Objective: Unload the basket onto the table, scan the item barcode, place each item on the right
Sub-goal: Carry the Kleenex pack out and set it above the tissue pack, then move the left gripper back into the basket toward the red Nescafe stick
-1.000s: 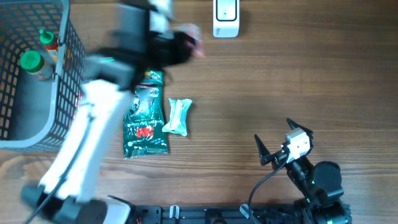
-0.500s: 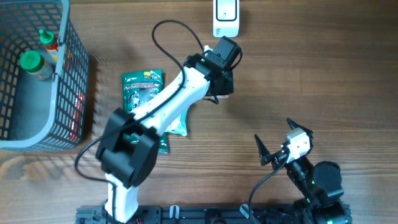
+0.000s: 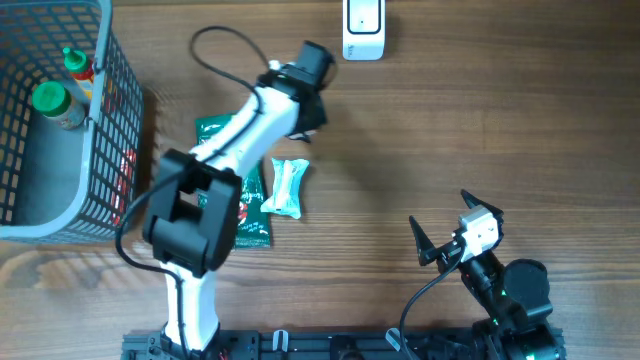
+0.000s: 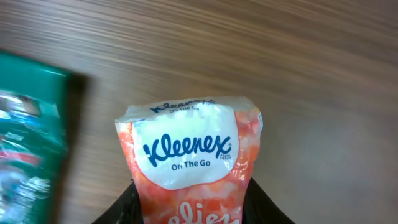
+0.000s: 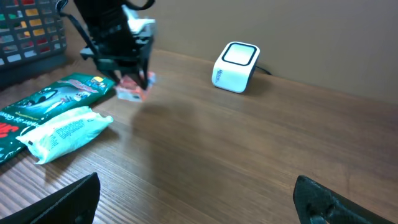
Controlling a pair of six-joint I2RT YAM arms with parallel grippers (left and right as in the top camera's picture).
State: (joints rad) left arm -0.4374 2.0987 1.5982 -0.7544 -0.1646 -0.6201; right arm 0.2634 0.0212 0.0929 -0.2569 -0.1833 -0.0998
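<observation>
Left gripper [image 4: 193,206]: jaws drawn narrow and closed on a Kleenex pack [image 4: 191,158]. A dark finger presses each long side of the pack. The pack is orange and white, with its "On The Go" label facing the left wrist camera.

In the right wrist view the gripper hangs with fingers pointing down. The pack sits in its tips, clear of the desk [image 3: 480,120], with a shadow beneath it.

Left arm: reaches from its base at the near left edge diagonally toward the far side. Its forearm crosses over a green bag [image 3: 213,136] lying flat on the desk. The wrist ends short of the white scanner [image 3: 362,30], which stands at the far edge. The held pack is therefore above bare wood, just beyond the bag's far right corner and apart from the scanner. No barcode can be made out on the pack.

A white packet [image 3: 288,187] lies just right of the bag, near the forearm.

A wire basket [image 3: 112,120] stands at the left edge and contains capped bottles [image 3: 48,98].

Right gripper [image 3: 438,208]: jaws spread wide, nothing between them. Its arm is folded low at the near right corner, well apart from all items.
</observation>
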